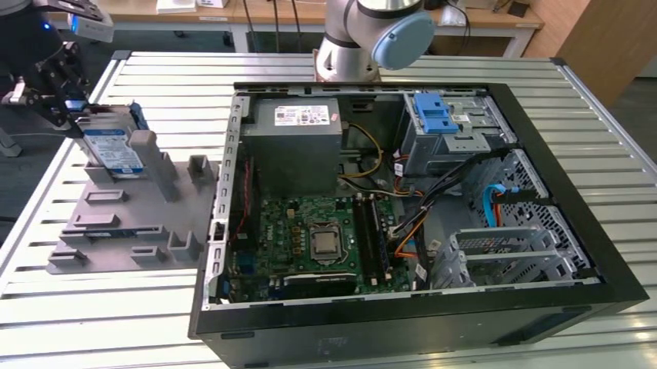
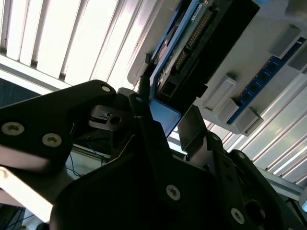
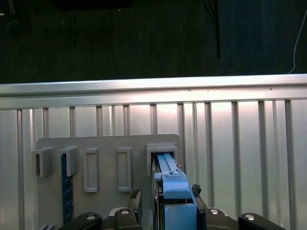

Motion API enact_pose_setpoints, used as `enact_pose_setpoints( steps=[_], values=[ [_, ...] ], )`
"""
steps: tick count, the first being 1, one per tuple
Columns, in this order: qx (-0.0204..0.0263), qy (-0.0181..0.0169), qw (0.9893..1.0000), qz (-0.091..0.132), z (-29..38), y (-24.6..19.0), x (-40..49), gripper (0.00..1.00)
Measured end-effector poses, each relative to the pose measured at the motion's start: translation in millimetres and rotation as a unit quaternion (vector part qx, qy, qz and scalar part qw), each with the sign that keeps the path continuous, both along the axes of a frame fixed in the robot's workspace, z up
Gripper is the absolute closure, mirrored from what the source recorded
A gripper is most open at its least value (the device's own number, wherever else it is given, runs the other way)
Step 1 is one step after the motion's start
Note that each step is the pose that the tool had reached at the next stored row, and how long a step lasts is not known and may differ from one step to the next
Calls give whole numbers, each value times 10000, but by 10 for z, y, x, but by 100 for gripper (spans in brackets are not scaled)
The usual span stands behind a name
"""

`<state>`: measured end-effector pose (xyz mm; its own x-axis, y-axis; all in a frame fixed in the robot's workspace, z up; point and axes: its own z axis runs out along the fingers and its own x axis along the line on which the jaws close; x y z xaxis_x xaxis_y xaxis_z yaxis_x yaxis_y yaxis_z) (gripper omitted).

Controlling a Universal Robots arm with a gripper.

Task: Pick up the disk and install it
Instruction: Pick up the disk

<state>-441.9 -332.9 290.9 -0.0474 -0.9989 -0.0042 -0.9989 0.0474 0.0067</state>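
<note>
Black two-fingered gripper (image 1: 77,119) reaches down onto one upright silver rectangular disk (image 1: 111,150), blue-framed and white-and-blue labelled, which is slotted in one grey plastic fixture (image 1: 123,223) at the exterior view's left. In the second wrist view, two fingers (image 2: 192,127) flank its blue edge. In the first wrist view they stand apart, unclamped.

Table (image 1: 103,323): holder plate (image 1: 113,231) lies toward the edge at the exterior view's left, with the computer case (image 1: 411,323) just beside it toward the exterior view's right.
Arm base (image 1: 355,46): at the table's far edge, behind the case.
Disk (image 1: 111,150): upright in a slot at the plate's far corner; gripper (image 1: 74,115) at its upper end.
Case interior: power supply (image 1: 298,146) in the far corner at the exterior view's left; drive cage (image 1: 451,127) in the other far corner; motherboard (image 1: 318,238) before the supply.
</note>
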Motion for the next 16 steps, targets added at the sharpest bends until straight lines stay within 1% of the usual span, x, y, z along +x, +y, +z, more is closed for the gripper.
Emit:
enact_pose_setpoints(
  steps=[4,5,9,10,12,13,16],
  values=[
    [0,-1,10000,0,-2,0,0,51],
    [0,-1,10000,0,-2,0,0,58],
    [0,-1,10000,0,-3,0,0,60],
    [0,-1,10000,0,-3,0,0,64],
    [0,-1,10000,1,-3,0,0,64],
    [0,-1,10000,24,-3,0,0,64],
    [-1,-1,9997,228,-4,0,0,64]
  ],
)
